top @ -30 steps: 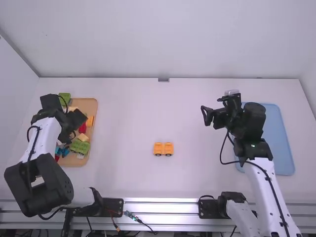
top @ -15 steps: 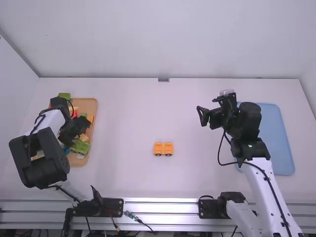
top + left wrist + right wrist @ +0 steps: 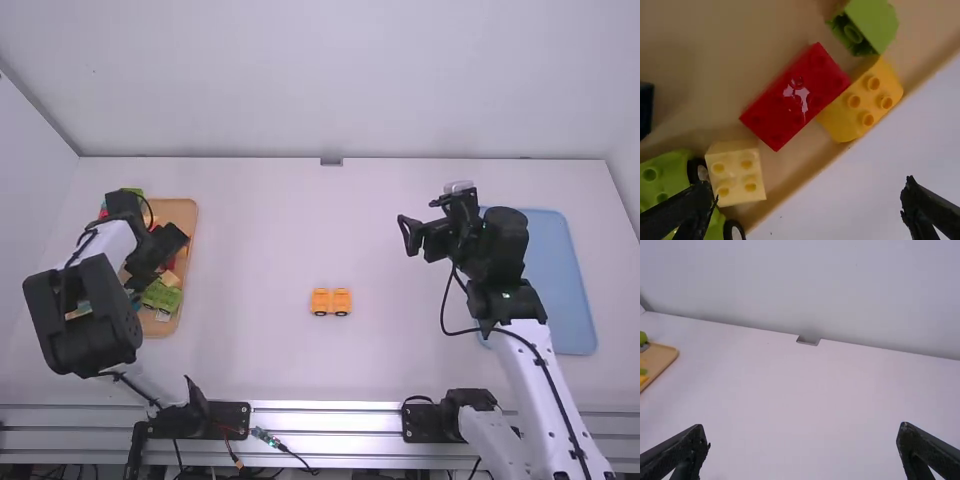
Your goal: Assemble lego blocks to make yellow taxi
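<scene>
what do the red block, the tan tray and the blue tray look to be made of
The red block looks like glossy hard plastic: a bright glare sits on its studded top.
The tan tray could be wood, judging by its colour, though plastic is possible.
The blue tray seems smooth plastic, given its even colour.

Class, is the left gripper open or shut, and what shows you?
The left gripper is open: in the left wrist view its two fingers stand wide apart, with no block clamped between them.
</scene>
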Controlling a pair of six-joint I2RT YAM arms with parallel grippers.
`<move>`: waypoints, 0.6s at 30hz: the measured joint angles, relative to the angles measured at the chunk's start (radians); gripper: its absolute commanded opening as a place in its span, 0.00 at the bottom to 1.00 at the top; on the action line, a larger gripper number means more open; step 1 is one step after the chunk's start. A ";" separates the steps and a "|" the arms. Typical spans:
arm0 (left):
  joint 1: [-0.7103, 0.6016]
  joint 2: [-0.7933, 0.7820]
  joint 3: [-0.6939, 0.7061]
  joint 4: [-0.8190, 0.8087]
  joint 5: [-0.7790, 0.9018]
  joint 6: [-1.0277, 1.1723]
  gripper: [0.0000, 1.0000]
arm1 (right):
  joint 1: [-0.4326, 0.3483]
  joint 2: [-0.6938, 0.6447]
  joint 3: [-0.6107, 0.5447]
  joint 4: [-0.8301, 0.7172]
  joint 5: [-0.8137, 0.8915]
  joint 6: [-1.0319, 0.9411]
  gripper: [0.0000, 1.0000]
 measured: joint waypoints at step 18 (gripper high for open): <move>0.000 0.000 -0.035 -0.032 -0.065 -0.017 0.96 | -0.001 0.000 0.000 -0.004 0.000 0.000 0.99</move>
